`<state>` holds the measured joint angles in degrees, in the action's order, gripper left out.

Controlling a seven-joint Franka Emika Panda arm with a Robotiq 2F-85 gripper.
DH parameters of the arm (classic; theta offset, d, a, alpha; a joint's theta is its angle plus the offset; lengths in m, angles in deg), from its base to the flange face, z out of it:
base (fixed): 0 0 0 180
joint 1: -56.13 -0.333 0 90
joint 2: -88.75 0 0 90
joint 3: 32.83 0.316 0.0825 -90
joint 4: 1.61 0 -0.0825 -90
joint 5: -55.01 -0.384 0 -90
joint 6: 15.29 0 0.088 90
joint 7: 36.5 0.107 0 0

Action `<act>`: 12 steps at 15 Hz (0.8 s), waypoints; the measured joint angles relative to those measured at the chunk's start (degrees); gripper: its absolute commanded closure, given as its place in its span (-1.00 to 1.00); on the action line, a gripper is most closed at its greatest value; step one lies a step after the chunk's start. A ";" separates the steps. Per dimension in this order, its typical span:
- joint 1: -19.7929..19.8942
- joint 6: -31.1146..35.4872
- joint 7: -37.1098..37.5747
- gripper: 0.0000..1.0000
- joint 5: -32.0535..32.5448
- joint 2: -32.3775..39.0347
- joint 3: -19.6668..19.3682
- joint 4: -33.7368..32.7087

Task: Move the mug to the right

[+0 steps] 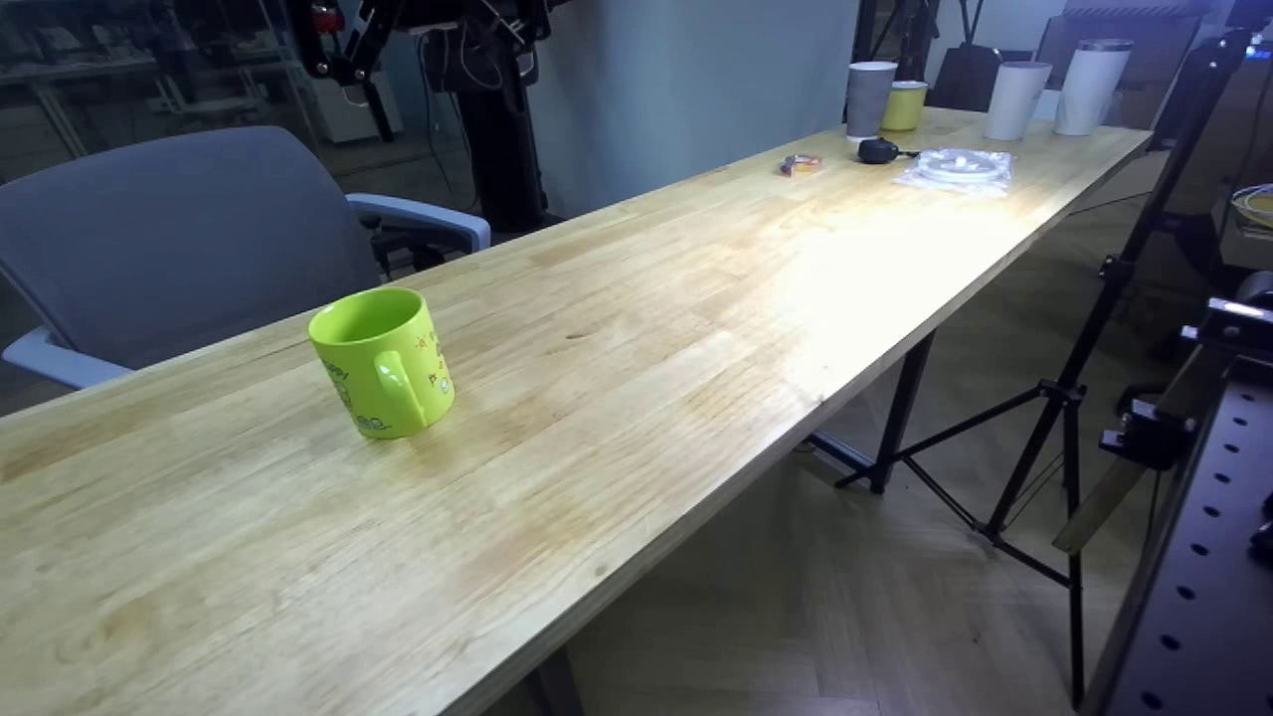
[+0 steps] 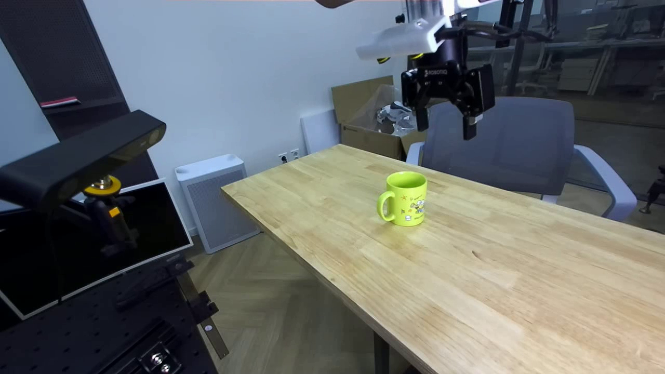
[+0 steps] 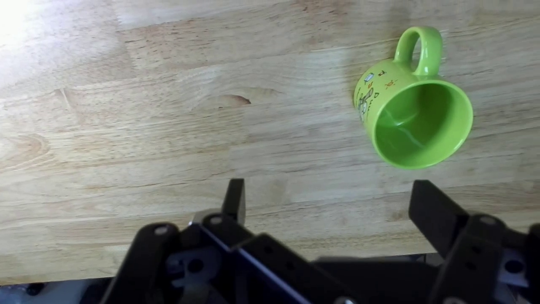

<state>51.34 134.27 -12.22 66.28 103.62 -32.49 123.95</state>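
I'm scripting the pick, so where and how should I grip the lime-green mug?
Probably the rim, a quarter turn from the handle, coming straight down: the lime-green mug stands upright, mouth open, and its handle juts out across the line on which the open hand closes.

Wrist view — tool point(image 3: 328, 185) cut off below, table point(image 3: 168, 147) cut at sides.

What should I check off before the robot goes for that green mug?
1. The gripper is open: ok, its fingers stand apart.
2. The mug is upright on the table: ok.
3. The mug stands in from the table's edges: ok.
4. The mug is lined up with the gripper: not ok, it sits off to one side in the wrist view.
5. The gripper has enough clearance from the chair: cannot tell.
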 measured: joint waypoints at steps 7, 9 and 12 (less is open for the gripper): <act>0.01 1.61 -5.96 -1.00 -5.99 3.57 -0.01 -1.63; 0.06 1.61 -6.54 -1.00 -6.79 4.93 -0.15 -2.74; 0.08 1.36 -6.73 -1.00 -7.16 7.16 -0.52 -4.84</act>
<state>51.43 135.63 -18.95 59.11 110.78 -33.01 119.10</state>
